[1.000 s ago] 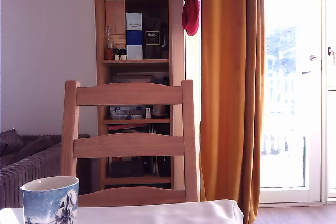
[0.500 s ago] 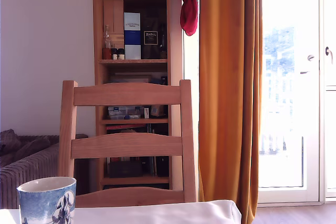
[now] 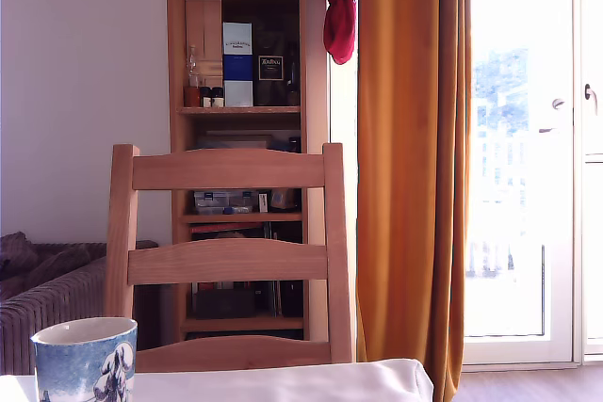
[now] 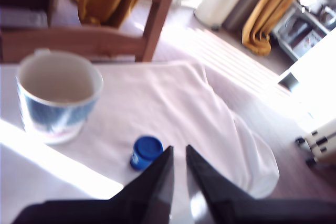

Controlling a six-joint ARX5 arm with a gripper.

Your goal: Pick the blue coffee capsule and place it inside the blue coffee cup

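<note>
Comparing the exterior view across the last second, the whole room slid slightly toward that view's left in the first half second and has held steady since: the mug (image 3: 85,360) and the chair (image 3: 229,261) sit where they did half a second ago. In my judgement the camera or table was jolted and has settled; of the task itself, only the gripper has moved. The mug stands upright and empty on the white cloth (image 4: 173,108), at about seven o'clock in the exterior view. The capsule (image 4: 145,152) lies on the cloth, untouched, outside the mug and near it, at roughly four o'clock from the mug in the wrist view. The gripper (image 4: 175,163) hangs above the cloth, still short of the capsule, its dark fingers (image 4: 157,182) drawn nearly together with only a thin gap, holding nothing. The pick is not yet begun; the jaws would need to open first.
</note>
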